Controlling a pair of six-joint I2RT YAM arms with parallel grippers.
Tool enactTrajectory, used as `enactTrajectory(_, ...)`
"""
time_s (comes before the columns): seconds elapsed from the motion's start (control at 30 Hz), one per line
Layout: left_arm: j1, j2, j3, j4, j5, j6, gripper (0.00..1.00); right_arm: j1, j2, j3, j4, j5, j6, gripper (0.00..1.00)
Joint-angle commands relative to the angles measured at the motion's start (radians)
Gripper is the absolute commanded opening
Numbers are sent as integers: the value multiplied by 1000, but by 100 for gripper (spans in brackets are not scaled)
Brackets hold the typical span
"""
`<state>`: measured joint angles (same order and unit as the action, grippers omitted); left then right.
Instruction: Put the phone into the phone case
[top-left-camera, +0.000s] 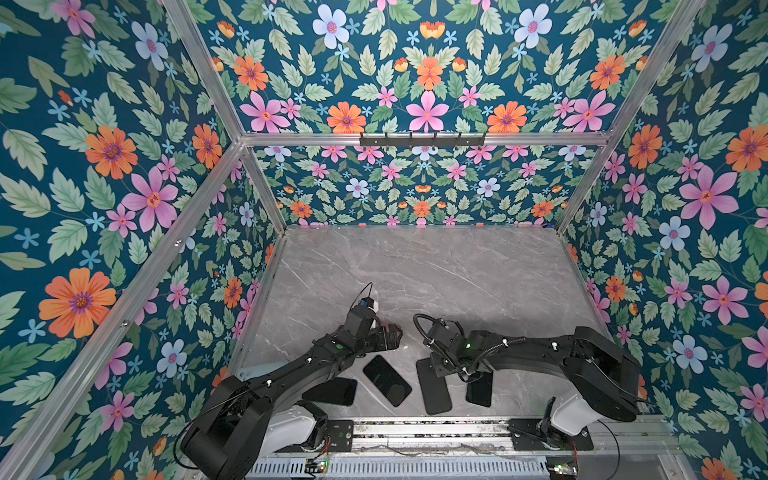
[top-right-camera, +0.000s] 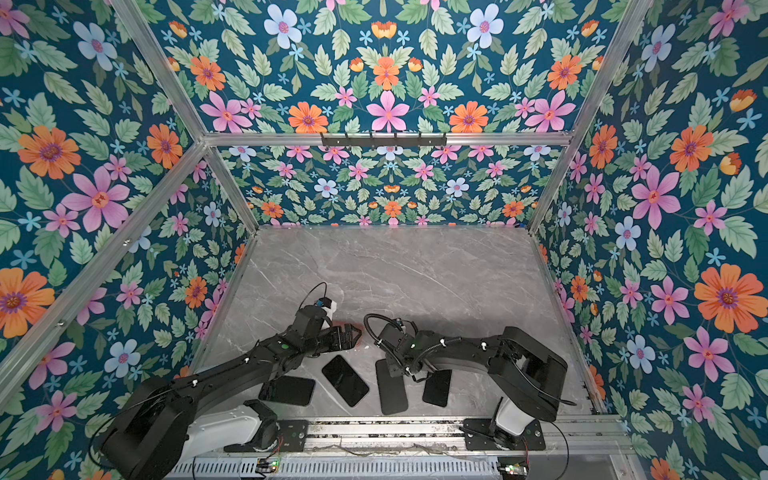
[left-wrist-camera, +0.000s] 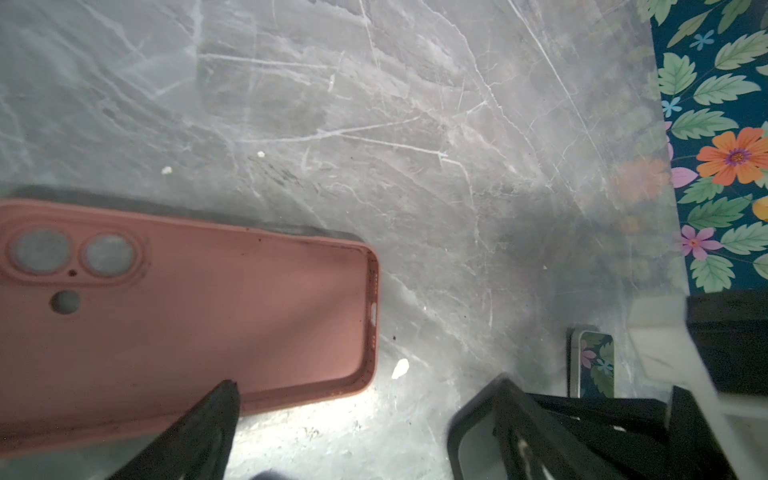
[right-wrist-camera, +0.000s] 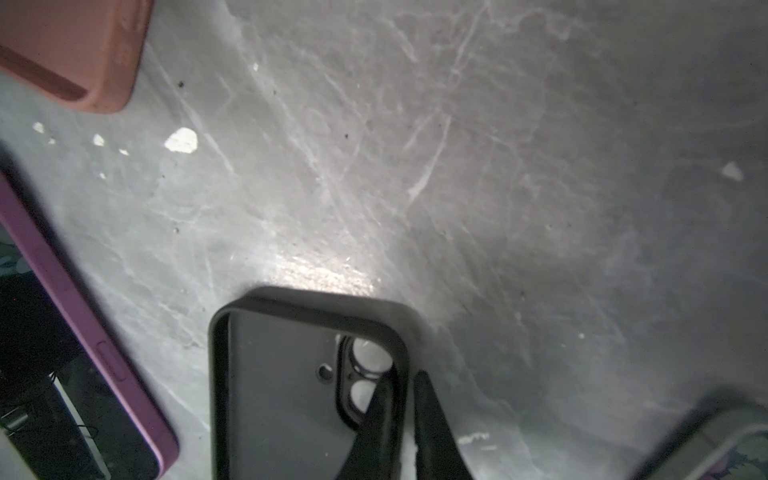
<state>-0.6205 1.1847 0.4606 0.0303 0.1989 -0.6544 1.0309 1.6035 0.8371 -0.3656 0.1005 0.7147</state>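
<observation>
An empty black phone case (right-wrist-camera: 282, 395) lies open side up on the marble table (top-left-camera: 415, 270), near the front in both top views (top-left-camera: 434, 392) (top-right-camera: 391, 392). My right gripper (right-wrist-camera: 403, 384) is shut on its side wall beside the camera cutouts, one finger inside and one outside. A bare phone (top-left-camera: 480, 390) lies just right of it, partly under the right arm. My left gripper (left-wrist-camera: 365, 399) stands open low over the table, one fingertip over the edge of an empty pink case (left-wrist-camera: 187, 316).
A phone in a purple case (right-wrist-camera: 87, 332) lies between the arms (top-left-camera: 386, 380). Another dark phone (top-left-camera: 332, 390) is partly under the left arm. The floral walls (top-left-camera: 124, 208) enclose the table; a metal rail (top-left-camera: 415, 430) runs along the front.
</observation>
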Motion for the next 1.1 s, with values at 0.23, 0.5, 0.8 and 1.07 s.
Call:
enactTrajectory(0.23, 2, 25, 15, 34, 9, 1, 97, -2, -20, 3, -16, 40, 28, 7)
enactTrajectory(0.5, 1, 56, 33, 37, 26, 5, 97, -51, -34, 6, -12, 31, -2, 1)
enactTrajectory(0.8, 1, 101, 99, 36, 54, 26, 97, -245, -7, 107, 3, 9, -215, 0)
enactTrajectory(1.07, 2, 184, 162, 55, 82, 41, 97, -397, 172, 307, 21, -53, -393, 2)
